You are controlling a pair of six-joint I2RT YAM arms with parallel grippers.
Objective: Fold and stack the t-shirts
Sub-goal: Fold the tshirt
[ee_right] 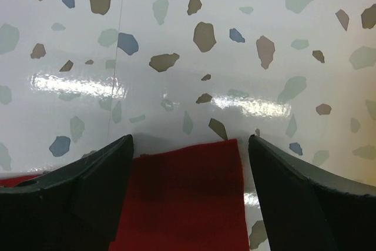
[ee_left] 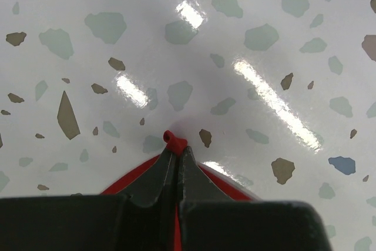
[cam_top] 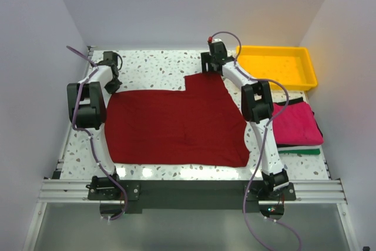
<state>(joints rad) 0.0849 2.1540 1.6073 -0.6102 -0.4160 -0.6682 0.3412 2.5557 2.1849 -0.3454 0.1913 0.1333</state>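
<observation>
Maroon t-shirt (cam_top: 176,124) lies spread flat mid counter (cam_top: 153,63). Left tool (ee_left: 176,150) is pinched together on a red nub of that shirt's far-left corner. Right tool (ee_right: 189,140) has its fingers wide apart, straddling the shirt's far-right sleeve edge, not gripping. Folded pink t-shirt (cam_top: 296,124) tops a stack at the right, near the yellow tray (cam_top: 276,66).

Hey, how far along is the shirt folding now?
Done: a folded magenta t-shirt lies at the right on black cloth and green cloth. In hand: the left end effector pinches the maroon t-shirt's far-left corner; the right end effector hangs open over its far edge. Left: it lies flat, unfolded.
</observation>
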